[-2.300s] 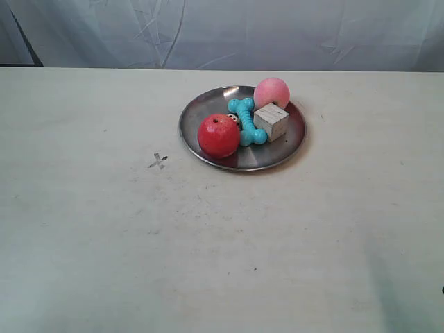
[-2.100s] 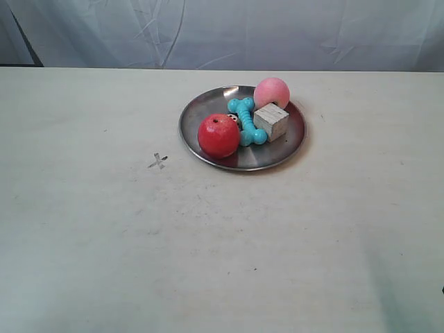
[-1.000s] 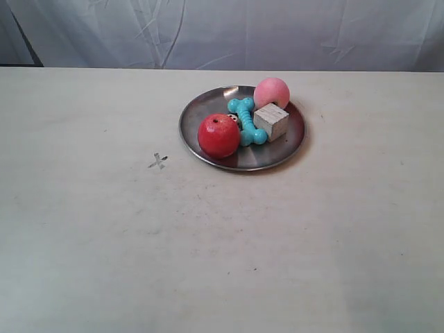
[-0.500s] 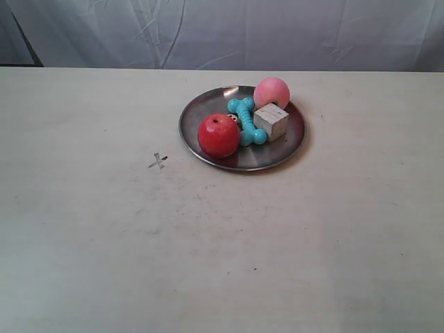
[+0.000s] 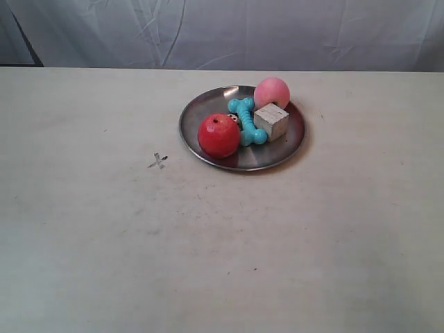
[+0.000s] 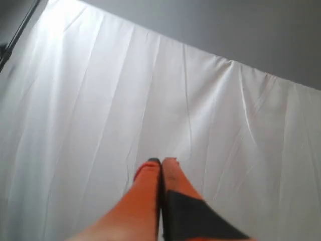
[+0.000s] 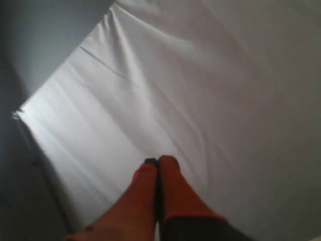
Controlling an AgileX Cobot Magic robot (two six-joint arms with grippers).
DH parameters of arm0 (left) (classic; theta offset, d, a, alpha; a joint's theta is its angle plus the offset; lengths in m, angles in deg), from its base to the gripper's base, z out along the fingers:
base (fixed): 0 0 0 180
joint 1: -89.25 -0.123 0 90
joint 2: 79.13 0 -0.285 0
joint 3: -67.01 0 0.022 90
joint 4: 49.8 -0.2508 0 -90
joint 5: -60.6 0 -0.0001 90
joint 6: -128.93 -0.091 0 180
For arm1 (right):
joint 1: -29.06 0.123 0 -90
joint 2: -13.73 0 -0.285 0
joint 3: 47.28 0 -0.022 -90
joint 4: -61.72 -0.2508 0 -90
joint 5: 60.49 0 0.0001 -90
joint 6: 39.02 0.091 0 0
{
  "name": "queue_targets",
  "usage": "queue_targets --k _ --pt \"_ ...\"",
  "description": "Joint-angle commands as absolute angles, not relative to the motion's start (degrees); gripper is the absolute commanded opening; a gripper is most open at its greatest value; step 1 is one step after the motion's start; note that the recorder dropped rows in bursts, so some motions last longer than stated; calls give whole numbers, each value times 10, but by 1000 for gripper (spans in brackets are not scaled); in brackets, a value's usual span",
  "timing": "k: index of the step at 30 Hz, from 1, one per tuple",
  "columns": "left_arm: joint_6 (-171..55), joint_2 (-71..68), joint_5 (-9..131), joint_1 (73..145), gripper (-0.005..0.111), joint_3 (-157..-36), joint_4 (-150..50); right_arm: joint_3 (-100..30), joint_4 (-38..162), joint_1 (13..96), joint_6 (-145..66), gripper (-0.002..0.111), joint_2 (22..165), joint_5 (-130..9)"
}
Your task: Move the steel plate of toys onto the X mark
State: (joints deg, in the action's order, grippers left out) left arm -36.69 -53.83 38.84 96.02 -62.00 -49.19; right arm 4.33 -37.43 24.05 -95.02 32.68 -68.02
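The steel plate (image 5: pixel 201 113) rests on the table a little right of centre. On it lie the red apple-like ball (image 5: pixel 218 135), the pink ball (image 5: pixel 271 92), the turquoise bone (image 5: pixel 247 121) and the pale wooden cube (image 5: pixel 270 121). The white die (image 5: pixel 233 118) peeks out behind the red ball. The X mark (image 5: pixel 158 161) is drawn on the table to the plate's left, apart from it. Neither arm shows in the exterior view. My left gripper (image 6: pixel 161 161) is shut and empty, facing a white cloth. My right gripper (image 7: pixel 158 161) is likewise shut and empty.
A wrinkled white cloth backdrop (image 5: pixel 277 31) hangs behind the table's far edge. The pale table (image 5: pixel 222 243) stretches wide in front of and around the plate.
A small dark shape at the exterior view's lower right edge has left the view. The plate and toys have not moved.
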Motion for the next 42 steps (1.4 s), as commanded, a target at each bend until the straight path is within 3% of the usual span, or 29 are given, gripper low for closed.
queue_targets --k 1,6,9,15,20,28,38,40,42 --pt "-414 -349 458 959 0 -788 -561 -27 -280 240 -1081 0 545 -738" --pt "-393 36 634 945 0 -916 -444 -148 -206 240 -1002 0 932 -899" --pt "-398 198 736 946 0 -987 -323 -219 -177 240 -968 0 1088 -929" --pt "-810 434 955 960 0 -1133 112 -322 -209 240 -944 0 1294 -977" --pt "-810 528 1047 942 0 -1168 186 -365 -204 229 -945 0 1364 -1015" --pt "-834 579 1087 940 0 -1215 201 -400 -170 177 -919 0 1403 -1014" --pt "-834 594 1082 942 3 -1231 213 -439 -118 175 -869 1 1485 -1023" --pt "-834 594 1073 948 10 -1231 225 -441 -119 175 -869 11 1494 -1020" --pt "-834 594 1063 955 18 -1231 225 -441 -123 175 -869 29 1500 -1015"
